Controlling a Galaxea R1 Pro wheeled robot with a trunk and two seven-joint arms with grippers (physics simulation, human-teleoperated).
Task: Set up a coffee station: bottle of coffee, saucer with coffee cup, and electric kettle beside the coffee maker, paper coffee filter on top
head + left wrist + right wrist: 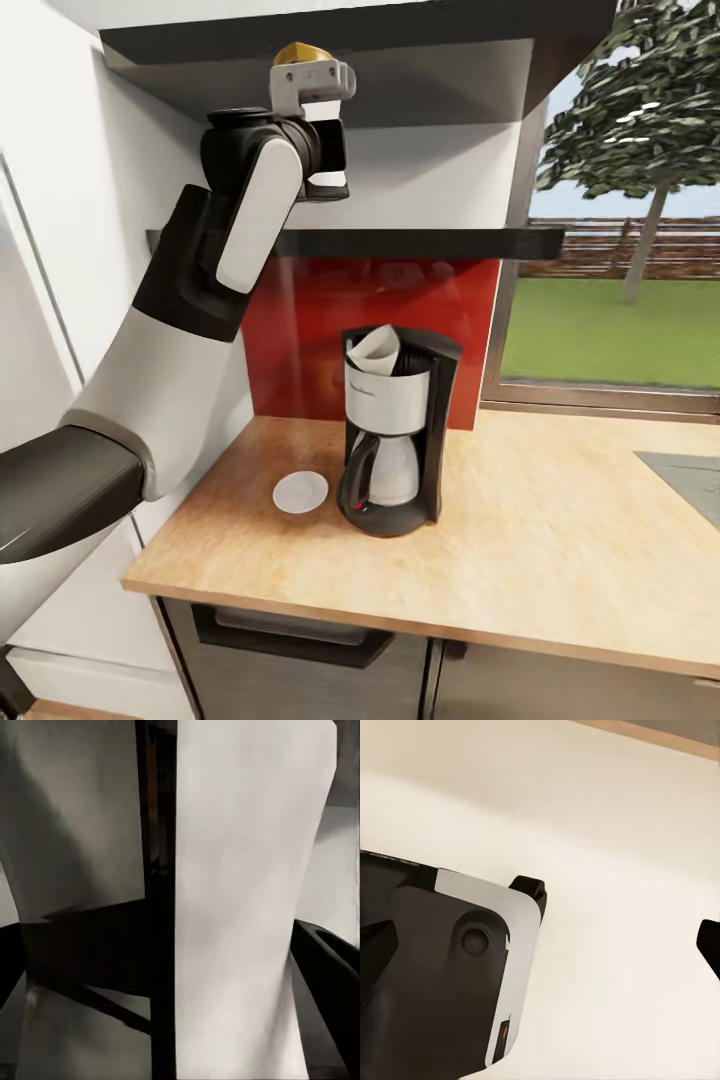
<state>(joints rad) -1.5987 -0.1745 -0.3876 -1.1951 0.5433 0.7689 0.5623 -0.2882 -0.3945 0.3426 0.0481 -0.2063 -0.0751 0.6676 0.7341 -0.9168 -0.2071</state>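
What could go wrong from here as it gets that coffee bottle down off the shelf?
1. The left gripper reaches the bottle of coffee high on the kitchen shelf; a loose grip could drop it toward the saucer or coffee maker.
2. A lower shelf juts out beneath; the bottle or arm might strike it.
3. A bump could dislodge the paper coffee filter.

Left arm (180, 330) raised high, elbow bent, wrist up top; left pincer (312, 80) state unclear. Right pincer fingertips (529, 886) spread apart.
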